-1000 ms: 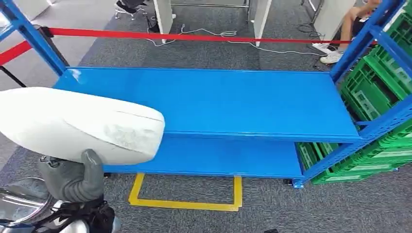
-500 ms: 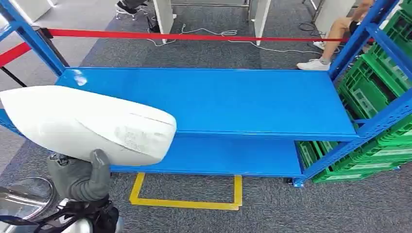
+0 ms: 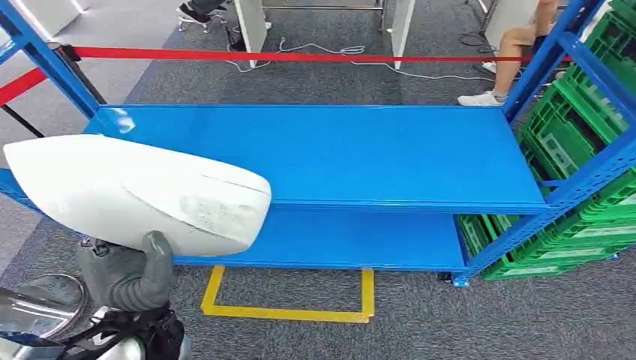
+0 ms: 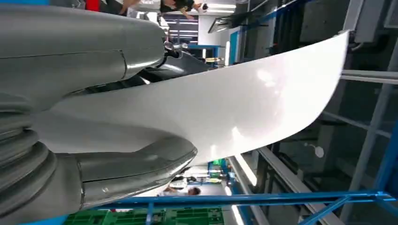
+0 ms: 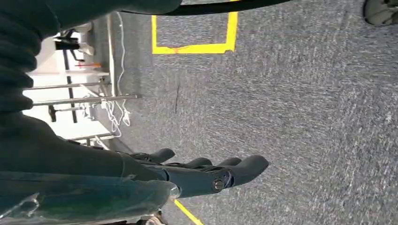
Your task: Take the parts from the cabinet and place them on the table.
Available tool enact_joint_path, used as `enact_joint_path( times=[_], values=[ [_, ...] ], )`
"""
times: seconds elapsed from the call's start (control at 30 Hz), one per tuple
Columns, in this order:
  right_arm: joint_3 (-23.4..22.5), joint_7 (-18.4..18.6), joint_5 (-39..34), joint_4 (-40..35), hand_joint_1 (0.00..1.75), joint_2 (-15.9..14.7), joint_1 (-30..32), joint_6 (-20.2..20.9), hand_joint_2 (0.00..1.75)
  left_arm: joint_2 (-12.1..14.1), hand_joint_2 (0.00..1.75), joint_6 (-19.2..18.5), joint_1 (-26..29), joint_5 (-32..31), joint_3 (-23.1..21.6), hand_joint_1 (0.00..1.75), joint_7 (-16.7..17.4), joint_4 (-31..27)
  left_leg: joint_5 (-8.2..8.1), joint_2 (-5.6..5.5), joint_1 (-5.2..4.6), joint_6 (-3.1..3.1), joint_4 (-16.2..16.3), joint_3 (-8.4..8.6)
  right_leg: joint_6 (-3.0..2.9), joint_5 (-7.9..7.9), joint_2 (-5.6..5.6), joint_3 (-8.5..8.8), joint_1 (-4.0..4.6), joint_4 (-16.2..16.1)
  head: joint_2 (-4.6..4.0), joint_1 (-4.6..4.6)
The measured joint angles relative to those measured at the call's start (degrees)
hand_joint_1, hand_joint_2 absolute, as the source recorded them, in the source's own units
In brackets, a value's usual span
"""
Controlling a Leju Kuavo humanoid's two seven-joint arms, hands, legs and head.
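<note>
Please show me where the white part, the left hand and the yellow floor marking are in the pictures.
white part (image 3: 135, 191): head view, middle of its top surface.
left hand (image 3: 127, 274): head view, grey back of the hand under the part.
yellow floor marking (image 3: 285, 315): head view, its near strip.

Left hand's fingers (image 3: 154, 255) (mostly) behind white part (image 3: 135, 191)

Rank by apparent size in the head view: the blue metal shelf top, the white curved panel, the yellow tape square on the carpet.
1. Blue metal shelf top.
2. White curved panel, though nearness to the camera inflates it.
3. Yellow tape square, partly hidden by the shelf.
</note>
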Motion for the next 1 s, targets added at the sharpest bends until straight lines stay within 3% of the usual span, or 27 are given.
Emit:
enact_joint_path(
  times=[0.13, 0.17, 0.2, 0.23, 0.27, 0.3, 0.33, 0.37, 0.43, 0.47, 0.5, 0.53, 0.57, 0.63, 0.67, 0.7, 0.77, 0.8, 0.83, 0.87, 0.93, 0.97, 1.0],
  values=[
    [-0.02, -0.2, 0.02, 0.0, 0.0, 0.0, -0.04, -0.09, 1.75, 0.0, 1.75, 0.02, -0.05, -0.11, -0.02, 1.75, 0.0, 0.0, 1.19, 0.0, 0.11, -0.1, -3.36, 1.85, 0.19, 0.09, 0.06, -0.02, 0.0, 0.02, 0.0, -0.04],
    [-0.04, -0.37, 0.02, -0.02, 0.0, -0.02, -0.06, -0.13, 1.75, 0.02, 1.75, 0.02, -0.15, -0.13, -0.04, 1.75, 0.0, 0.02, 1.13, -0.05, 0.12, -0.27, -5.57, 2.84, 0.53, 0.1, 0.13, -0.22, 0.41, 0.21, 0.0, -0.2],
    [-0.09, -0.57, 0.02, -0.02, 0.0, -0.02, -0.15, -0.22, 1.75, 0.0, 1.75, 0.02, -0.22, -0.15, -0.17, 1.75, 0.0, 0.02, 1.08, -0.34, 0.08, 0.73, -6.19, 2.68, 0.92, 0.4, 0.2, -0.71, 0.51, 0.44, 0.0, -0.09],
    [-0.09, -0.65, 0.02, -0.02, 0.0, -0.02, -0.14, -0.37, 1.75, 0.07, 1.75, 0.04, -0.17, -0.17, -0.17, 1.75, 0.0, 0.04, 1.23, -0.36, -0.03, 0.97, -6.12, 2.4, 1.26, 0.65, 0.16, -0.84, 0.49, 0.21, 0.0, 0.09],
    [-0.13, -0.92, 0.11, -0.02, 0.0, -0.02, -0.01, -0.48, 1.75, 0.15, 1.75, 0.11, -0.07, -0.41, -0.24, 1.75, 0.0, 0.09, 1.68, -0.41, -0.38, 1.81, -6.11, 2.14, 2.0, 1.2, 0.05, -0.81, 0.19, -0.27, 0.0, 0.07],
    [-0.2, -1.11, 0.2, -0.02, 0.0, -0.02, 0.06, -0.61, 1.75, 0.17, 1.75, 0.26, -0.17, -0.68, -0.39, 1.75, 0.0, 0.11, 2.83, -0.01, -0.12, 3.43, -6.47, 1.08, 2.57, -4.81, -0.07, -3.25, 0.1, 5.62, 0.0, 0.5],
    [-0.2, -1.42, 0.26, -0.02, 0.0, -0.02, 0.04, -0.7, 1.75, 0.33, 1.75, 0.46, -0.15, -0.72, -0.39, 1.75, 0.0, 0.28, 4.23, 0.12, -0.52, 3.64, -6.4, -0.75, 2.58, -10.46, -0.08, -6.13, 0.2, 17.39, 0.0, 0.5],
    [-0.2, -1.42, 0.28, -0.02, 0.0, -0.02, 0.05, -0.72, 1.75, 0.39, 1.75, 0.46, -0.14, -0.72, -0.39, 1.75, 0.0, 0.37, 4.62, 0.1, -0.55, 3.62, -6.38, -1.24, 2.43, -9.22, -0.07, -4.48, 0.27, 15.66, 0.0, 0.55],
    [-0.2, -1.42, 0.31, -0.02, 0.0, -0.02, -0.06, -0.72, 1.75, 0.46, 1.75, 0.48, -0.14, -0.72, -0.39, 1.75, 0.0, 0.42, 5.38, 0.04, -0.55, 3.33, -6.35, -2.07, 2.07, -5.38, -0.08, 1.87, 0.37, 6.68, 0.0, 0.55],
    [-0.2, -1.42, 0.37, -0.02, 0.0, -0.02, -0.25, -0.77, 1.75, 0.46, 1.75, 0.52, -0.15, -0.72, -0.39, 1.75, 0.0, 0.42, 5.81, 0.01, -0.55, 3.03, -6.24, -2.31, 1.85, -4.89, -0.08, 5.65, 0.36, 1.13, 0.0, 0.57],
    [-0.2, -1.42, 0.39, -0.02, 0.0, -0.02, -0.51, -0.79, 1.75, 0.46, 1.75, 0.63, -0.15, -0.74, -0.39, 1.75, 0.0, 0.39, 6.17, 0.0, -0.82, 2.65, -6.2, -2.68, 1.81, -5.89, -0.05, 7.32, 0.61, -1.6, 0.0, 0.57],
    [-0.2, -1.44, 0.46, -0.02, 0.0, 0.0, -0.5, -0.94, 1.75, 0.46, 1.75, 0.66, -0.14, -0.76, -0.42, 1.75, 0.0, 0.44, 6.66, 0.07, -0.72, 2.28, -6.36, -2.49, 1.67, -5.08, 0.12, 6.43, 0.73, -0.91, 0.0, 0.34],
    [-0.2, -1.44, 0.57, -0.02, 0.0, 0.0, -0.46, -0.94, 1.75, 0.46, 1.75, 0.74, -0.24, -0.78, -0.46, 1.75, 0.0, 0.44, 6.98, 0.06, -0.66, 1.98, -6.32, -2.54, 1.53, -5.17, 0.12, 6.0, 0.8, -1.05, 0.0, 0.7],
    [-0.22, -1.44, 0.55, -0.02, 0.0, 0.0, -0.38, -0.92, 1.75, 0.48, 1.75, 0.92, -0.19, -0.76, -0.46, 1.75, 0.0, 0.44, 7.99, 0.0, -0.62, 1.17, -6.68, -2.62, 0.45, -4.17, 0.0, 5.28, 0.74, -1.17, 0.0, 0.59],
    [-0.24, -1.42, 0.55, 0.0, 0.0, 0.07, -0.43, -0.94, 1.75, 0.48, 1.75, 1.01, -0.2, -0.76, -0.46, 1.75, 0.02, 0.44, 6.45, 0.02, -0.48, 0.85, -6.3, -3.11, 0.01, -3.53, -0.22, 4.89, 0.53, -1.21, 0.0, 0.64],
    [-0.24, -1.44, 0.55, -0.02, 0.0, 0.07, -0.5, -0.94, 1.75, 0.5, 1.75, 1.05, -0.21, -0.76, -0.46, 1.75, 0.0, 0.44, 3.13, 0.02, -0.49, 0.53, -4.37, -3.71, -0.32, -2.89, -0.19, 4.44, 0.5, -1.21, 0.0, 0.35],
    [-0.24, -1.44, 0.55, -0.02, 0.0, 0.07, -0.52, -0.94, 1.75, 0.61, 1.75, 1.05, -0.2, -0.76, -0.46, 1.75, 0.0, 0.46, -3.52, 0.02, -0.38, 0.16, 3.26, -5.61, -0.68, -1.69, -0.23, 2.85, 0.5, -1.13, 0.0, 0.26],
    [-0.24, -1.44, 0.55, -0.02, 0.0, 0.07, -0.48, -0.94, 1.75, 0.66, 1.75, 1.05, -0.2, -0.76, -0.46, 1.75, 0.0, 0.5, -5.43, 0.02, -0.38, 0.03, 7.21, -6.36, -0.68, -1.04, -0.25, 1.98, 0.51, -1.07, 0.0, 0.24],
    [-0.24, -1.44, 0.55, -0.02, 0.0, 0.07, -0.46, -0.94, 1.75, 0.68, 1.75, 1.07, -0.2, -0.76, -0.46, 1.75, 0.0, 0.59, -5.44, 0.02, -0.37, -0.04, 9.76, -6.41, -0.63, -0.38, -0.32, 1.07, 0.51, -1.0, 0.0, 0.26],
    [-0.24, -1.51, 0.57, -0.02, 0.0, 0.07, -0.45, -0.94, 1.75, 0.7, 1.75, 1.09, -0.19, -0.74, -0.46, 1.75, 0.0, 0.68, -3.92, 0.02, -0.37, -0.04, 9.81, -5.54, -0.54, 0.15, -0.37, 0.25, 0.51, -0.98, 0.0, 0.26],
    [-0.24, -1.62, 0.61, -0.02, 0.0, 0.07, -0.45, -1.03, 1.75, 0.81, 1.75, 1.11, -0.22, -0.59, -0.46, 1.75, 0.0, 0.74, 0.19, 0.03, -0.33, 0.13, 4.63, -1.01, -0.16, 1.14, -0.34, -1.18, 0.46, -0.83, 0.0, 0.26],
    [-0.24, -1.64, 0.61, -0.02, 0.0, 0.07, -0.48, -1.07, 1.75, 0.81, 1.75, 1.09, -0.25, -0.55, -0.46, 1.75, 0.0, 0.77, 0.82, 0.03, -0.3, 0.3, -0.22, 2.63, 0.14, 1.62, -0.29, -1.57, 0.45, -0.75, 0.0, 0.24],
    [-0.24, -1.73, 0.63, -0.02, 0.0, 0.07, -0.49, -1.11, 1.75, 0.79, 1.75, 1.09, -0.34, -0.55, -0.48, 1.75, 0.0, 0.77, -0.31, 0.0, -0.35, 0.48, -4.68, 6.29, 0.49, 1.94, -0.21, -1.94, 0.74, -0.64, 0.0, 0.22]
  ],
)
